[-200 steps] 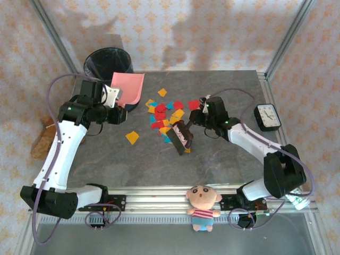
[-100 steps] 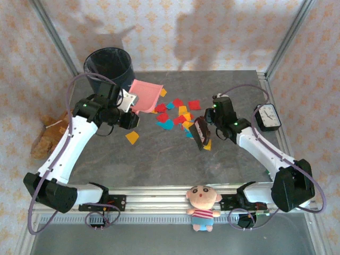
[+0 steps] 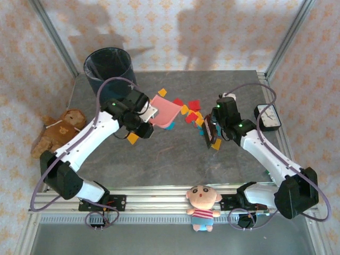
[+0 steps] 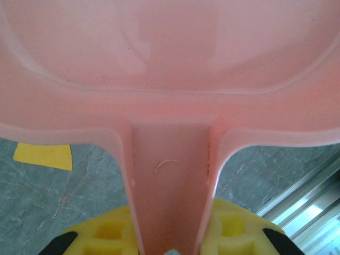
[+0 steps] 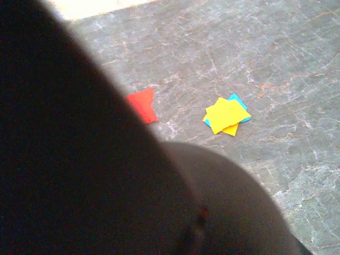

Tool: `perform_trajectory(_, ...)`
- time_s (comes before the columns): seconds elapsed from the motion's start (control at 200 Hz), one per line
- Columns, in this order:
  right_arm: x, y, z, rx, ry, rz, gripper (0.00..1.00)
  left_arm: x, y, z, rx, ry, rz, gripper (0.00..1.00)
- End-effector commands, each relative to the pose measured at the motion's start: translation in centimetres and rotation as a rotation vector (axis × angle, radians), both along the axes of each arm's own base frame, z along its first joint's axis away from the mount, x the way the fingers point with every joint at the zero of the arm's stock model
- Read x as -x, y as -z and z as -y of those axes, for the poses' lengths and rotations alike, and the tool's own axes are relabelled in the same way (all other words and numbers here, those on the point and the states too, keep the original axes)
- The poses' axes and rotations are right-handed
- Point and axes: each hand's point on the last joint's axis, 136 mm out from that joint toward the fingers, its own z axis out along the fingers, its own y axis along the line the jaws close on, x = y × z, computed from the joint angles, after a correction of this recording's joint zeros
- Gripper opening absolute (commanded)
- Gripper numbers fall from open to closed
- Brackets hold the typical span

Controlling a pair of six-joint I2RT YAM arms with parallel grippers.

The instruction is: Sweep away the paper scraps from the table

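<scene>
Paper scraps (image 3: 193,105): sm. red/yellow/blue squares, bunched. L pincer (image 4: 170,239) grips dustpan (image 3: 166,110); R pincer (image 3: 213,125) grips brush (image 3: 209,136).

The left arm (image 3: 85,138) and right arm (image 3: 265,154) show white links, black joints and purple cables (image 3: 115,79); the left tool (image 4: 170,239) has yellow fingers (image 4: 109,234).

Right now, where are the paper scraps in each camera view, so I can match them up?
Top external: paper scraps cluster mid-table, between the pink dustpan and the dark brush.
Left wrist: one yellow scrap at the left, below the dustpan's rim.
Right wrist: a red scrap near centre, a yellow-on-blue stack to its right.
Shared landmark: the grey stone table.
</scene>
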Motion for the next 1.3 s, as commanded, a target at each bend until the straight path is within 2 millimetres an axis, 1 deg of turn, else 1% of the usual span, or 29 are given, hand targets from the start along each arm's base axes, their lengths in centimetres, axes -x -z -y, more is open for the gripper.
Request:
perform_trajectory(0.0,0.4,-3.5,-0.3,-0.041,-0.038,0.082,0.00,0.9,1.9,-0.2,-0.118,0.058,-0.032,0.00)
perform_trajectory(0.115,1.1,-4.2,1.3,0.010,0.010,0.102,0.00,1.4,3.1,0.4,-0.169,0.105,-0.054,0.00)
perform_trajectory(0.315,3.1,-5.2,6.0,0.176,0.166,0.130,0.00,2.8,4.9,2.0,-0.230,0.208,-0.109,0.00)
perform_trajectory(0.435,4.2,-5.0,8.2,0.279,0.230,0.121,0.00,3.7,6.0,3.0,-0.274,0.282,-0.144,0.00)
perform_trajectory(0.54,4.7,-4.3,8.8,0.338,0.226,0.094,0.00,4.2,6.9,4.0,-0.305,0.333,-0.165,0.00)
perform_trajectory(0.666,4.8,-3.3,8.9,0.365,0.217,0.076,0.00,4.5,7.7,5.1,-0.325,0.376,-0.194,0.00)
perform_trajectory(0.746,4.7,-2.6,8.5,0.359,0.199,0.070,0.00,4.8,8.4,5.6,-0.347,0.402,-0.220,0.00)
perform_trajectory(0.876,4.4,-0.9,7.4,0.338,0.137,0.045,0.00,5.1,9.3,6.2,-0.385,0.441,-0.260,0.00)
perform_trajectory(0.921,4.2,-0.4,7.0,0.328,0.119,0.034,0.00,5.1,9.1,6.4,-0.386,0.449,-0.256,0.00)
perform_trajectory(0.936,4.2,-0.3,6.8,0.325,0.113,0.030,0.00,5.1,9.8,6.5,-0.401,0.453,-0.276,0.00)
perform_trajectory(0.961,4.1,0.0,6.6,0.320,0.104,0.023,0.00,5.1,10.0,6.5,-0.407,0.458,-0.281,0.00)
perform_trajectory(1.071,3.8,0.6,5.8,0.294,0.073,-0.001,0.00,5.0,10.3,7.0,-0.412,0.472,-0.290,0.00)
perform_trajectory(1.296,3.8,2.4,3.6,0.219,-0.011,-0.071,0.00,4.7,11.0,7.7,-0.416,0.476,-0.308,0.00)
